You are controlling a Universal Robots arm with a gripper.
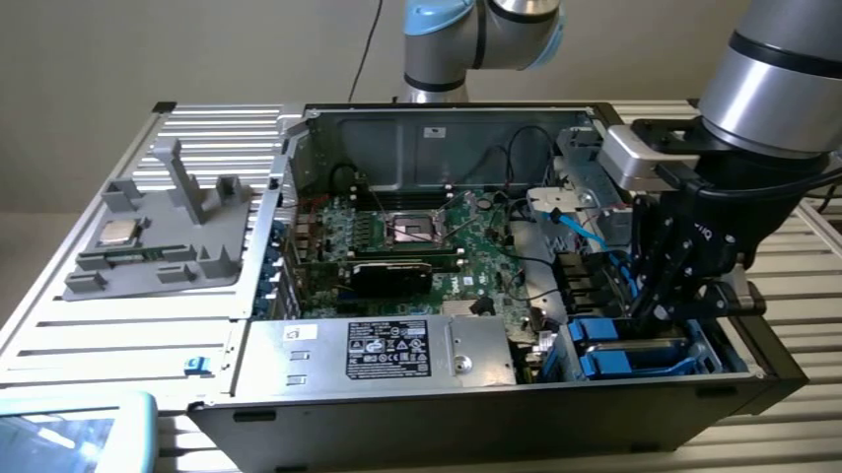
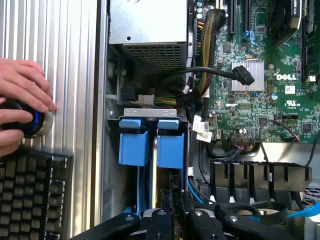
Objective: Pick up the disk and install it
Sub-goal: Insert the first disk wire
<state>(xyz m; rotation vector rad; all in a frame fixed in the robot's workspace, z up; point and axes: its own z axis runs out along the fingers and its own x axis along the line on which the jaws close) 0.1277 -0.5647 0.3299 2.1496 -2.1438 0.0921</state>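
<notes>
Standing on edge in the drive bay at the open PC case's [image 1: 526,384] corner, near the exterior view's right, the disk [image 2: 170,150] has its long axis running down into the bay, blue end tab up. 2 blue tabs show side by side, with a gap between them; a 2nd carrier [image 2: 134,145] sits beside it. The claw [image 1: 654,305] hangs just over the bay; it's nearly closed; can't tell if it's on the disk. 1 hand [image 2: 22,107] rests on a round knob beside 1 keyboard [image 2: 30,195].

An open computer case [image 1: 526,394] holds a motherboard [image 1: 421,241] in its middle, a power supply box [image 1: 382,350] before it, and drive bays [image 1: 632,350] toward the exterior view's right.
</notes>
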